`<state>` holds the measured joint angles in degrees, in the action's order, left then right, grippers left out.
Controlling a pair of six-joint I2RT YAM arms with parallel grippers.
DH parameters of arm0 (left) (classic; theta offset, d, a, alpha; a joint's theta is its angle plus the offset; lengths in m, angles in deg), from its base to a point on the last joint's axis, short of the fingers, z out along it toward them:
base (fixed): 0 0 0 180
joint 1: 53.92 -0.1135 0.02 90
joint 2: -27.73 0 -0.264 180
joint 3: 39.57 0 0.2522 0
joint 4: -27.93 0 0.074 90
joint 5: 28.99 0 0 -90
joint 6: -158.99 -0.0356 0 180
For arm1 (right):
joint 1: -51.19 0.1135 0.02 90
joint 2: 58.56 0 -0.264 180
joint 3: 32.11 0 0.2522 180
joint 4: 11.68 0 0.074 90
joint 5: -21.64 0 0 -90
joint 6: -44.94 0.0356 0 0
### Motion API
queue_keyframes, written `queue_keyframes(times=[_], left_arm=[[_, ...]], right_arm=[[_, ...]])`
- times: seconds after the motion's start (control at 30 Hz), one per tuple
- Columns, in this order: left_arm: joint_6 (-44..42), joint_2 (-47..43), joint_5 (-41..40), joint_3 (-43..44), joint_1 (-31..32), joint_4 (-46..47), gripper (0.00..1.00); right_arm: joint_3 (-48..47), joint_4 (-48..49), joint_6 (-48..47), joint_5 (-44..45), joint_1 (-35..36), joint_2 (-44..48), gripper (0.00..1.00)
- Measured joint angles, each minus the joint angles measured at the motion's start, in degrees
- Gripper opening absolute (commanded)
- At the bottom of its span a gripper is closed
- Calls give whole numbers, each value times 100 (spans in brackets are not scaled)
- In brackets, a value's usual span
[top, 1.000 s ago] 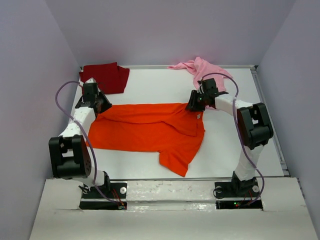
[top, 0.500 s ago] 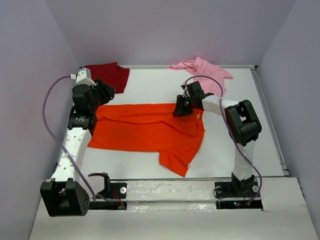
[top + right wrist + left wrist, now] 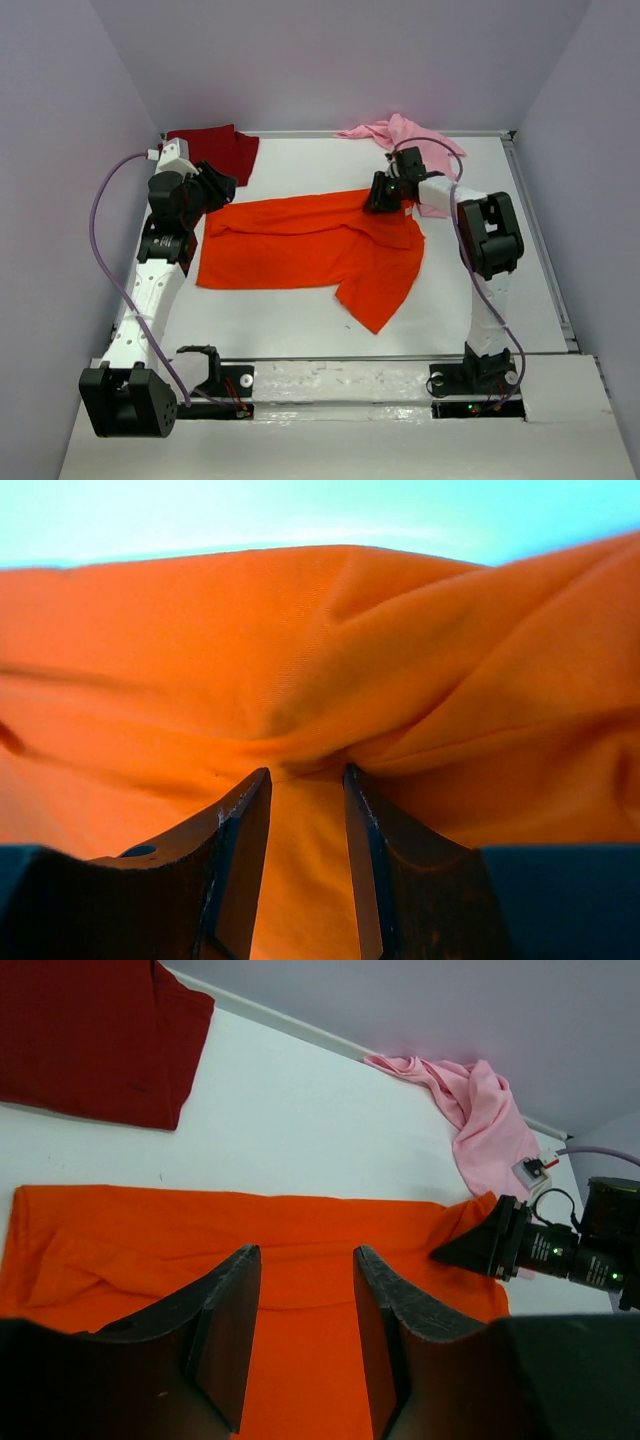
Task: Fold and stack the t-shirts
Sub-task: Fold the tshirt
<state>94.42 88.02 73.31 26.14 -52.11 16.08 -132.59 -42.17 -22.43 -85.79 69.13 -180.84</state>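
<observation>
Right gripper [image 3: 303,775] parted and pressing on orange t-shirt [image 3: 300,245] at its far right edge; left gripper [image 3: 305,1260] parted near its far left corner; dark red t-shirt [image 3: 215,152] and pink t-shirt [image 3: 405,135] beyond it.

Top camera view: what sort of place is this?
Probably a robot test cell, not a home: white table boxed by plain lavender walls, left arm and right arm bolted at its near edge, orange t-shirt spread out.

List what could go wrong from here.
The right tool only presses on the orange t-shirt; a pull may slip it free. The left tool is open, holding nothing, so a one-sided pull could skew the cloth. The pink t-shirt lies close by the right tool and might snag.
</observation>
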Motion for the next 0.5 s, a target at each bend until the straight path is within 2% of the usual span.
queue_keyframes(times=[0.13, 0.2, 0.33, 0.5], left_arm=[[0, 0, 0, 0, 0, -2, 52], [0, 2, 17, 0, 0, -2, 52], [0, 2, 31, 0, 0, -2, 52], [-2, 2, -4, 0, 0, -4, 52]], right_arm=[[-280, -118, -48, 20, -507, -155, 43], [-743, -306, -109, 17, -739, -417, 42], [-1685, -579, -243, -138, -831, -975, 42], [-1950, -942, -450, -251, -728, -1047, 44]])
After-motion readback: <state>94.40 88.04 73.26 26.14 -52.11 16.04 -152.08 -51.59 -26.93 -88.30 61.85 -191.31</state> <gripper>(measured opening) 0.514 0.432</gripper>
